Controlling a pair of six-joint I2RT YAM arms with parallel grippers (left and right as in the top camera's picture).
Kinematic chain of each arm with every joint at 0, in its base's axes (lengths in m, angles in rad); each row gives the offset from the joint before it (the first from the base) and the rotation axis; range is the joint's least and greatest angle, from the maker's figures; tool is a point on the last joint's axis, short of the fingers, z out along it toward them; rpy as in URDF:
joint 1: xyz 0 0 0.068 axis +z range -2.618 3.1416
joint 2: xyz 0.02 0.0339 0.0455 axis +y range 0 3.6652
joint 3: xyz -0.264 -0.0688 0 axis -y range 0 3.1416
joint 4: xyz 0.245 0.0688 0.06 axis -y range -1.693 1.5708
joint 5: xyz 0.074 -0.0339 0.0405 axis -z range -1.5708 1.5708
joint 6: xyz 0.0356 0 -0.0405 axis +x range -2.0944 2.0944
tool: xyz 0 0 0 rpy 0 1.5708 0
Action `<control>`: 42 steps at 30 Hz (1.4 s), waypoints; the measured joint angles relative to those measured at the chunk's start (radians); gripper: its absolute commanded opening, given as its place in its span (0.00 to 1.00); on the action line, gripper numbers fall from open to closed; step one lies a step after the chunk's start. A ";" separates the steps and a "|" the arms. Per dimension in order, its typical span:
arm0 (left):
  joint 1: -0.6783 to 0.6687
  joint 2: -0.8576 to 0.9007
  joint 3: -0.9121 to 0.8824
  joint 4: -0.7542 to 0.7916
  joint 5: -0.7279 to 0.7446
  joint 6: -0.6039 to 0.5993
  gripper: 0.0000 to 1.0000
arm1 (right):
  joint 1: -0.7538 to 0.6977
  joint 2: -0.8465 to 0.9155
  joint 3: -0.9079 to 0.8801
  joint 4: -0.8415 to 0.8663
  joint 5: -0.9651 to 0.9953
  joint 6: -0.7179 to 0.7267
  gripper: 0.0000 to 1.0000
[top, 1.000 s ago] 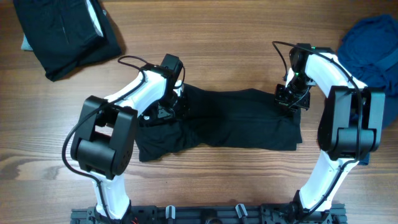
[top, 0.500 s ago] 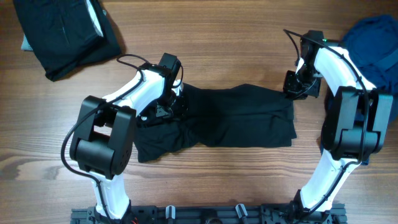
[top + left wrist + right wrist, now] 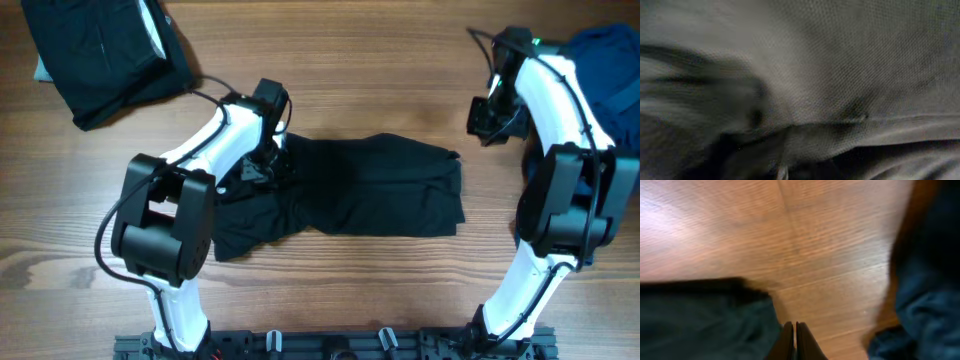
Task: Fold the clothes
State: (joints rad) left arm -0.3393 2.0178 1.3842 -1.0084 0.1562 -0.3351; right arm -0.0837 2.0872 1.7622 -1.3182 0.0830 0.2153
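A black garment [image 3: 370, 190] lies crumpled across the middle of the wooden table. My left gripper [image 3: 268, 165] is down on its left part and is opening, its fingers slightly apart at the cloth. The left wrist view is filled with that black cloth [image 3: 840, 60] and my fingers are barely visible. My right gripper [image 3: 487, 125] hangs over bare wood just past the garment's upper right corner. In the right wrist view its fingers [image 3: 795, 330] are pressed together and empty, with the garment's edge [image 3: 705, 320] to their left.
A dark blue garment [image 3: 600, 70] lies heaped at the right edge, close to my right arm, and also shows in the right wrist view [image 3: 930, 290]. A folded black garment [image 3: 105, 55] sits at the far left corner.
My right gripper came away from the garment's right corner and moved up and to the right, off the cloth. The garment's right edge drew back leftward. My left gripper shifted slightly up and left.
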 measured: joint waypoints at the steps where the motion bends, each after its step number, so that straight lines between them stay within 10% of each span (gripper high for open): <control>1: 0.002 -0.002 0.025 -0.031 -0.029 0.001 0.26 | 0.002 -0.005 0.035 -0.033 -0.011 0.000 0.04; 9: 0.000 -0.097 0.098 -0.133 -0.104 0.006 0.57 | 0.058 -0.224 0.080 -0.175 -0.113 -0.019 0.05; 19: -0.095 -0.191 0.101 -0.203 0.051 0.006 0.44 | 0.271 -0.403 0.005 -0.189 -0.217 -0.019 0.04; 27: -0.203 -0.191 0.015 -0.083 0.087 -0.069 0.21 | 0.407 -0.398 -0.383 0.154 -0.353 0.021 0.05; 42: -0.212 -0.190 -0.241 0.048 0.071 -0.134 0.23 | 0.408 -0.398 -0.685 0.356 -0.404 0.151 0.04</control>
State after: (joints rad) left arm -0.5510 1.8275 1.1435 -0.9600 0.2268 -0.4694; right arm 0.3241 1.6894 1.0775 -0.9619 -0.3206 0.3660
